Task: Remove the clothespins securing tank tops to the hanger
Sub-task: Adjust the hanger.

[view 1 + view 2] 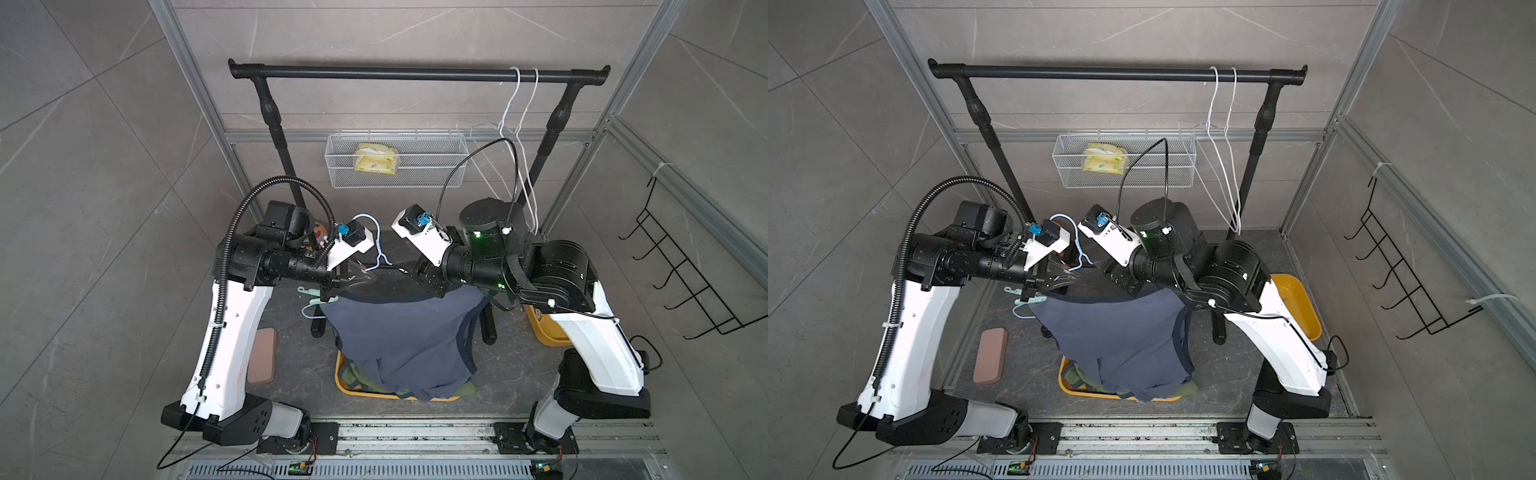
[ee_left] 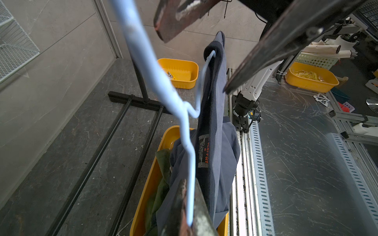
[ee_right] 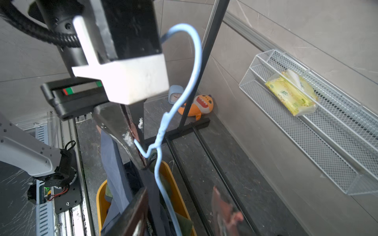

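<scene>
Left gripper (image 2: pixel 190 221) is clamped on the blue hanger (image 2: pixel 141 47), what may be a mint clothespin (image 1: pixel 308 291) just beside it, the navy top (image 1: pixel 399 336) hanging below into a bin (image 1: pixel 345 387), while the right gripper (image 3: pixel 180 208) is spread open astride the wire.

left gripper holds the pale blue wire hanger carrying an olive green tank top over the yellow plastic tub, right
The colour is wrong. In the left wrist view the left gripper holds the pale blue wire hanger carrying a navy blue tank top over the yellow plastic tub.
</scene>
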You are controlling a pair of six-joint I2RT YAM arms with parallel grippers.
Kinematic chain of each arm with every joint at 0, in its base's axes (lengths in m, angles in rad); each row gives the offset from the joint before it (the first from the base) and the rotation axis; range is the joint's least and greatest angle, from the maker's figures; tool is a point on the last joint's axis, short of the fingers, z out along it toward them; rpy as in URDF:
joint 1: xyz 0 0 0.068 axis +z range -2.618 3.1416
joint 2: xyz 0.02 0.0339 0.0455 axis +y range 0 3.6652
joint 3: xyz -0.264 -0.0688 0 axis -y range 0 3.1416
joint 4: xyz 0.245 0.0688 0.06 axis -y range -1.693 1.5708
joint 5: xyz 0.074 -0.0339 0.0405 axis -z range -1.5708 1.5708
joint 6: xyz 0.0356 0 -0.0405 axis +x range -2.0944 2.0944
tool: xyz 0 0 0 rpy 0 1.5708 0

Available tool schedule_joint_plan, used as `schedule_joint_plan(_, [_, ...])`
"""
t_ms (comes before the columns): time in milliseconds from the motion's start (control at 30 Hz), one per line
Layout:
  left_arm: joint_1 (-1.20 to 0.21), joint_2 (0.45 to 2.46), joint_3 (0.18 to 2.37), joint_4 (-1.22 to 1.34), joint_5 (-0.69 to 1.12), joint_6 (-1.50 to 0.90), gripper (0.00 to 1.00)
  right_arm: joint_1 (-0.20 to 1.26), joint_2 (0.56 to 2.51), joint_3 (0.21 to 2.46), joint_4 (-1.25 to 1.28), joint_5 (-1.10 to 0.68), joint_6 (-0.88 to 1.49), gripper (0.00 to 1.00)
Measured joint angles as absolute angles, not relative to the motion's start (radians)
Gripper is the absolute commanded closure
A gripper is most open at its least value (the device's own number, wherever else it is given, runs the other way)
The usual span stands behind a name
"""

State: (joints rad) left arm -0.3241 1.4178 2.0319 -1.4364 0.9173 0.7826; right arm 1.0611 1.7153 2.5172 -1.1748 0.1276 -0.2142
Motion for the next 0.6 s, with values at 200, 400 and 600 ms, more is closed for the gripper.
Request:
schedule_joint_plan(200, [-0.326,1.418,2.051,-1.469,0.918,0.805,1.0,1.061,1.735,2.517,-1.214,0.122,-0.213,0.48])
schedule_joint_plan(400, [-0.328,1.417,2.072,-1.493,0.921,0.828,1.0,1.061,1.789,2.535,-1.267,0.101,-0.205,0.7])
schedule_joint_plan(600, [-0.326,1.418,2.07,-1.492,0.908,0.85,1.0,1.073,1.798,2.53,-1.293,0.065,-0.215,0.97])
